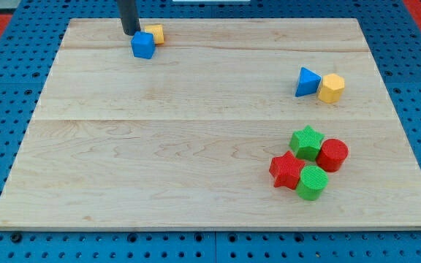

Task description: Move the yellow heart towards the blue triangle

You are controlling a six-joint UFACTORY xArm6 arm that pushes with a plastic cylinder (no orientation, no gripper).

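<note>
A yellow hexagon (331,88) lies near the view's right edge of the counter (196,146), in its upper half, touching or just beside the blue triangle (307,82), which sits on its left. Below this pair, well apart from it, four blocks cluster together: a green star (306,142), a red cylinder (333,155) just right of it, a red star (286,170) lower left, and a green cylinder (313,182) at the bottom, each touching its neighbours.

Far across the counter, near the view's top left, a blue cube (143,44) sits with a small yellow block (155,33) just behind it on its right; that block's shape cannot be made out. My tip (131,33) stands just beside the blue cube, at its upper left, close to that yellow block. The arm carries no claw, only the dark rod. No containers are on the counter.
</note>
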